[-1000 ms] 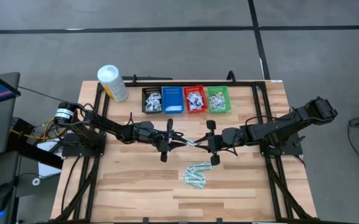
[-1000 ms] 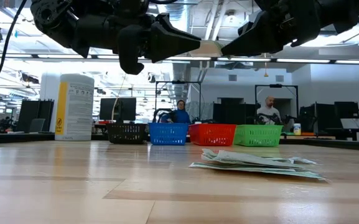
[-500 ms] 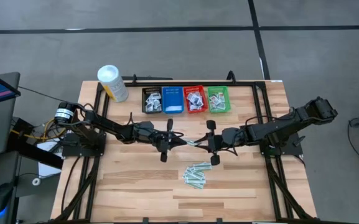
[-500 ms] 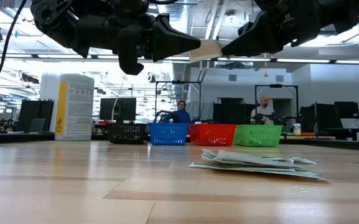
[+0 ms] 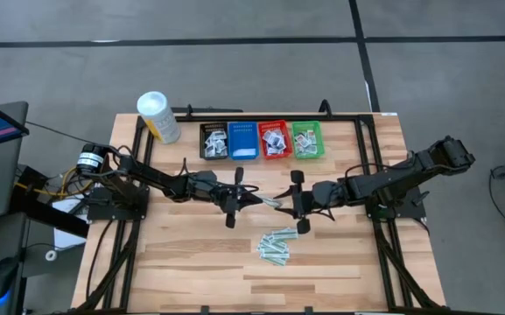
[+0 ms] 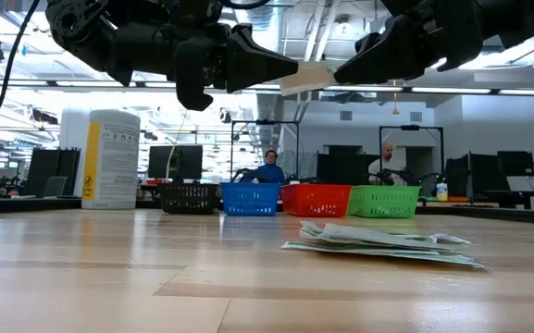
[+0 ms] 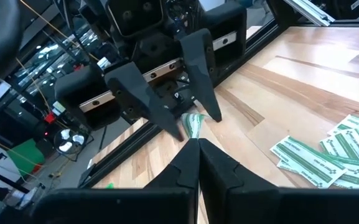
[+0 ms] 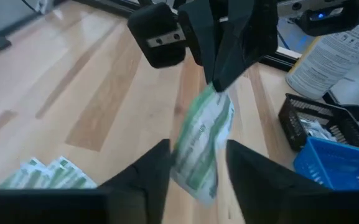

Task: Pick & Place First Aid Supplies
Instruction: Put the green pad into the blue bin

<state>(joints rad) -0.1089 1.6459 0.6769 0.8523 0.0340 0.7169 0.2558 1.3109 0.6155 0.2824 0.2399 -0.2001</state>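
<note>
Right now the left hand [image 5: 254, 200] is pinched tight on one end of a green-printed packet [image 8: 203, 142], held in the air above the middle of the tabletop [image 5: 191, 254], while the right hand [image 5: 287, 203] faces it with its fingers [image 8: 143, 176] spread apart on either side of the packet's other end. Just beside them, nearer the front edge, a loose pile of green-printed packets [image 5: 275, 247] lies flat, and the black, blue, red and green baskets [image 5: 262, 141] line the far edge.
</note>
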